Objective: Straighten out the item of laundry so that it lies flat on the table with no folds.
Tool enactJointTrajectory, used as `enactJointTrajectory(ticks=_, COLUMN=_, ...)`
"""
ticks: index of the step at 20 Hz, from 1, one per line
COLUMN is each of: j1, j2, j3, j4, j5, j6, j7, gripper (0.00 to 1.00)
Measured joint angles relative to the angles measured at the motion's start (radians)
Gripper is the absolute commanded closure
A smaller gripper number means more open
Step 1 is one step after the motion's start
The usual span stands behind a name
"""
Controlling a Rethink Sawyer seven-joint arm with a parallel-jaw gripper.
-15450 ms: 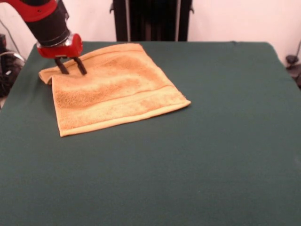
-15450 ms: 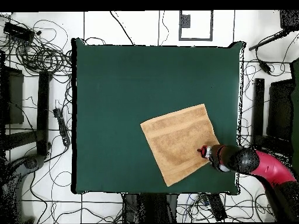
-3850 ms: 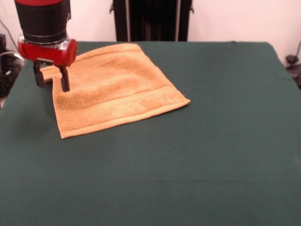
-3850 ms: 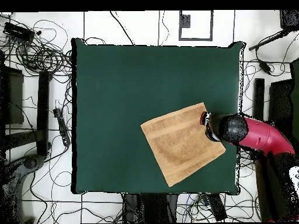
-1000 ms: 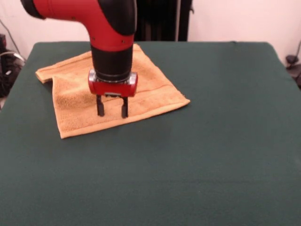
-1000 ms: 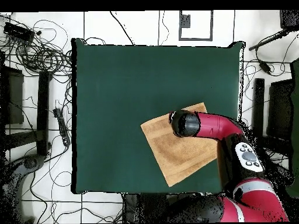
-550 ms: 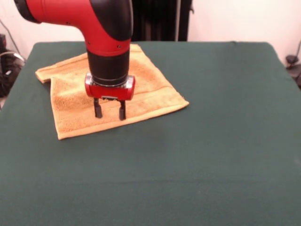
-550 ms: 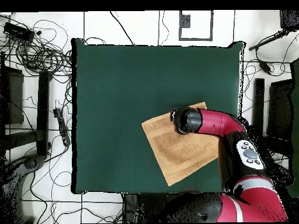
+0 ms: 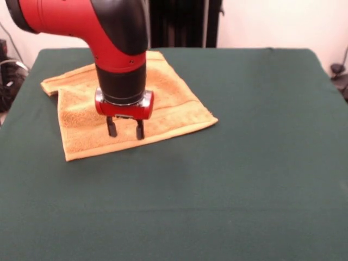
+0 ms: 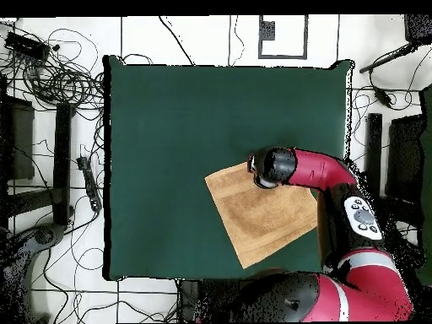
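The yellow-orange towel lies on the green table, its far left corner folded over, and my hand stands upright over the towel's near edge, fingers spread apart, tips on the cloth.

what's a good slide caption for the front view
Sawyer gripper, jaws open, poised on the near edge of a yellow-orange towel on the green table.
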Motion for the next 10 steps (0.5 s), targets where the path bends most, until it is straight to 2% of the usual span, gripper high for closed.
enactJointTrajectory(ticks=10, j1=0.023, j2=0.04, j3=-0.003, j4=-0.102, j5=0.0, j6=0.15, j7=0.0, gripper=0.0)
